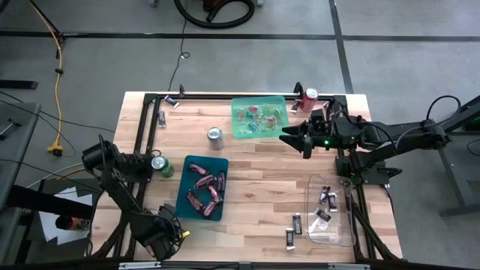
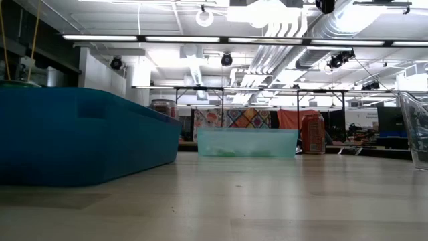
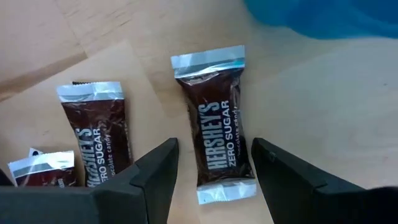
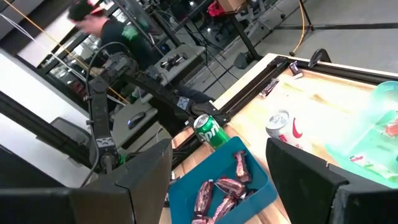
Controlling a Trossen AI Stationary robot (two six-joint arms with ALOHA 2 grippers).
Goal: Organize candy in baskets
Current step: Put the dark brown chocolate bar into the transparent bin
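High view: we see the left gripper (image 1: 169, 227) just beside the teal basket (image 1: 181, 196), at its corner. The right gripper (image 1: 294, 138) is well apart from it.

Low view: teal and green baskets, no gripper in sight.

Left wrist view: gripper (image 3: 214, 155) wide, straddling one maroon bar (image 3: 217, 118) on the bench. The bar's long axis points toward the teal basket (image 3: 323, 15), crosswise to the closing direction. This is the nearer arm.

Right wrist view: gripper (image 4: 219, 146) wide, empty.

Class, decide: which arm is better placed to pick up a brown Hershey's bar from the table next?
Left. Its wrist view shows its open gripper straddling a bar lying on the table near the teal basket. The right gripper hangs open by the green basket, across the table.
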